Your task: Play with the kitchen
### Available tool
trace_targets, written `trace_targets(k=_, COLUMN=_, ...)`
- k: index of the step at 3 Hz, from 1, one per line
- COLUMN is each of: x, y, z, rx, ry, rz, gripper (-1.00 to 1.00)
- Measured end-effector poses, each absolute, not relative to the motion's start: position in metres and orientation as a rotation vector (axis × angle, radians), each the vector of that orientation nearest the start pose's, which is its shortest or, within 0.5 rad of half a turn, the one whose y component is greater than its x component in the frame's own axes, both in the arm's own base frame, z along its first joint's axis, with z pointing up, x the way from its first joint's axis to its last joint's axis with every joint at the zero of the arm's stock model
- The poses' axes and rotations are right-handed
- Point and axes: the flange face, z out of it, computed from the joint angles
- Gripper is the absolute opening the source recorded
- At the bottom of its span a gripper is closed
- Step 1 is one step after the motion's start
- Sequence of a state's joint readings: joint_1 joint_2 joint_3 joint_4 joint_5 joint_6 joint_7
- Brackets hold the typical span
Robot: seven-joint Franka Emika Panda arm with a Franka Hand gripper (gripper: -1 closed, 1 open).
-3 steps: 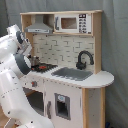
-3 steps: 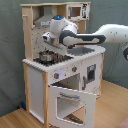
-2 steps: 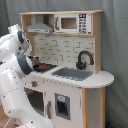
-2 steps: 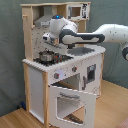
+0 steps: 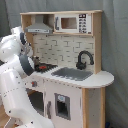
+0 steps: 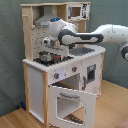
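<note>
While your claw (image 6: 50,48) hangs over the stove (image 6: 46,58), you cannot tell its spread; the pot (image 6: 46,56) sits directly beneath it, the kitchen (image 6: 52,75) all around, and its oven door (image 6: 70,102) swung open lower down.

We see a test room or lab: grey curtains (image 5: 112,75) hang behind the kitchen (image 6: 55,75), which stands on a wood-look floor (image 6: 20,117)

Soft, even light falls around me in both exterior views; no glare, only faint shadows under the hood (image 5: 40,29), and everything looks slightly blurred.
</note>
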State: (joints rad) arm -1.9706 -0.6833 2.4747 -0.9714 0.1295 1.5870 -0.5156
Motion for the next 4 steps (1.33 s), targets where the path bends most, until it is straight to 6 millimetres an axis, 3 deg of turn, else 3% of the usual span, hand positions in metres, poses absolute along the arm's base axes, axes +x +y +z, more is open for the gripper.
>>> trace_targets(k=1, x=0.524, y=0.494, z=0.524, rx=-2.859, ry=-1.853, rz=-0.098, gripper=-1.00)
trace_targets(k=2, x=0.520, y=0.487, z=0.523, rx=-2.841, ry=-1.870, rz=0.006, gripper=-1.00)
trace_targets(k=3, x=0.500, y=0.481, z=0.546, rx=-2.810, ry=-1.866, rz=0.094, gripper=-1.00)
trace_targets(k=4, x=0.495, y=0.458, z=0.560, rx=-2.833, ry=-1.817, rz=0.208, gripper=-1.00)
